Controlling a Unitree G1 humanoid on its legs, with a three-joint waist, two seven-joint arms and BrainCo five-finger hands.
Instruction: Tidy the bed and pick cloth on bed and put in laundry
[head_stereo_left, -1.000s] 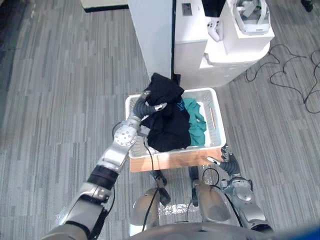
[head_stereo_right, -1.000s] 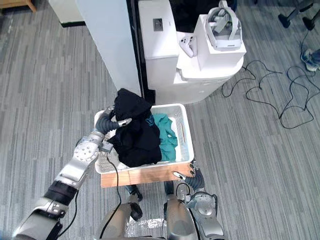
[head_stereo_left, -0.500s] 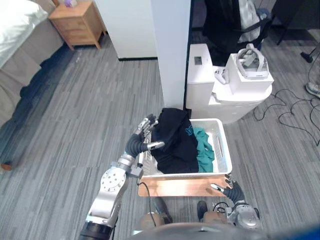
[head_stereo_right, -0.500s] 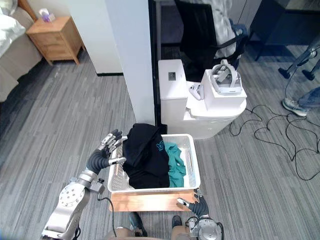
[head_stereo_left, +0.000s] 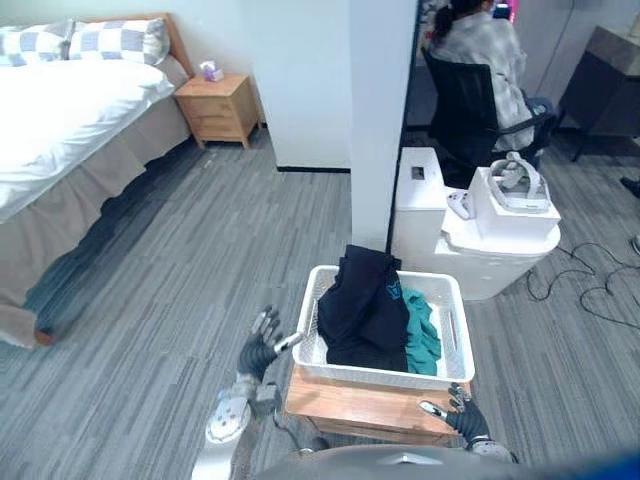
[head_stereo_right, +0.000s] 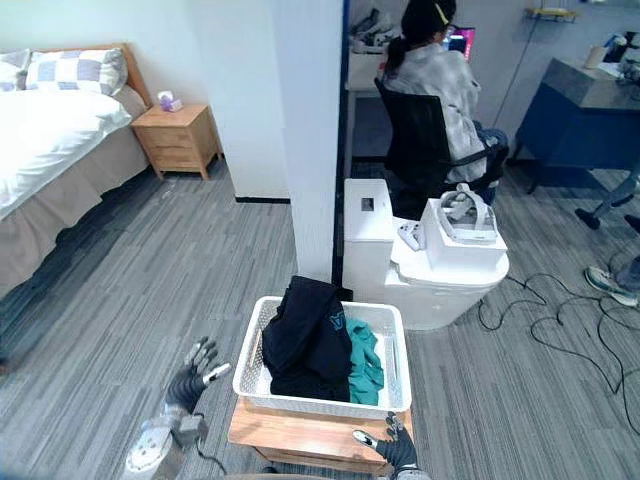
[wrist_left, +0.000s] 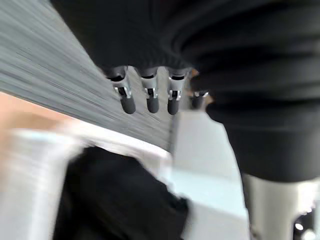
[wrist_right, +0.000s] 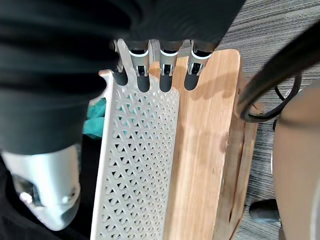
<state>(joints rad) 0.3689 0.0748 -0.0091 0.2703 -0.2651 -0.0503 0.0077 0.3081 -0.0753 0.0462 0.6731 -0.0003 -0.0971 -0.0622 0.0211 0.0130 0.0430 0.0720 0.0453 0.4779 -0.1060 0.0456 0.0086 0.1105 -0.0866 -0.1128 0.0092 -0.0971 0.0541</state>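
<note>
Two risks: left hand (head_stereo_left: 257, 351) or right hand (head_stereo_left: 458, 412), fingers spread and empty, clips the basket (head_stereo_left: 400, 373); heaped black cloth (head_stereo_left: 360, 310) slides out.

Eyes on the left hand (head_stereo_left: 262, 348) first: slim silver fingers (wrist_left: 152, 95) in a neat row, each capped with a rounded dark tip, and a small bright metal collar just above each cap. The back of it sits under a dark ribbed cover (wrist_left: 250, 75), matte black and ridged like a bellows. Behind the wrist comes a round silver-grey joint disc (head_stereo_left: 223, 427) with a paler hub. Over to the right hand (head_stereo_left: 460, 412), and it's the same build: black ribbed cover, silver fingers (wrist_right: 166, 70), dark tips, pale bands at the collars. Its thumb (wrist_right: 44, 187) is a smooth silver-grey shell, blunt and rounded, with a small dark recess on its side.
</note>
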